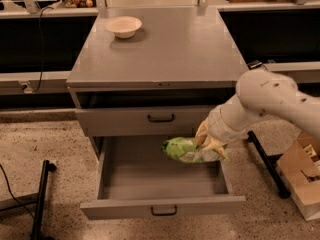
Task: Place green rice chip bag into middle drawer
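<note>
- Print on the crinkly bright-green rice chip bag showed as yellow and white patches; no writing could be read.
- The cream-fingered gripper on the white arm was clamped on the bag's right end, grasping it. It sat at the right rear of the open drawer, just below the upper drawer front.
- The bag hung inside the opening of the wide shallow grey middle drawer, over its back right part. Whether it touched the drawer floor could not be told.
- The drawer was pulled fully out, with bare, flat grey floor to the left of and in front of the bag. It had low straight walls and a small black bar handle on its front.
- The upper grey drawer front was closed and had a matching black handle.
- The smooth matte grey cabinet top had square edges. A round cream bowl stood near its back left corner.
- A brown cardboard box stood on the speckled floor, right of the drawer and near the arm.
</note>
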You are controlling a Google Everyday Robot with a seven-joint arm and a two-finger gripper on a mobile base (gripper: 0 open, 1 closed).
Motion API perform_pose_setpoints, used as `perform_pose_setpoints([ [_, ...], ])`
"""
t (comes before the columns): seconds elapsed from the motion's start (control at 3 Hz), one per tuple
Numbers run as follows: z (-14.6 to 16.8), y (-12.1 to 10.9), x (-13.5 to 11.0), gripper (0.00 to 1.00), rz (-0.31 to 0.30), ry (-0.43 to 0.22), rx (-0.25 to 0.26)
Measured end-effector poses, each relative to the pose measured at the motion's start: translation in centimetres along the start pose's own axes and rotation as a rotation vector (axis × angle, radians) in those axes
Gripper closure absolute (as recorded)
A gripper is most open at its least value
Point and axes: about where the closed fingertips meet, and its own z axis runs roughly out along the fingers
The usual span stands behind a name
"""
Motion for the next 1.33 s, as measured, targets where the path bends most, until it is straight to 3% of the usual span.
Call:
perform_pose_setpoints([
  [0.33,0.9,-0.2,0.2,1.0,0.005,-0.006,0.009],
  [0.67,3.7,-1.0,0.7,1.0,0.024,-0.002,-0.053],
  [1.0,9.0,0.9,2.9,1.0,0.102,0.017,-0.086],
  [1.33,12.7,2.7,5.3,1.0,0.177,0.074,-0.016],
])
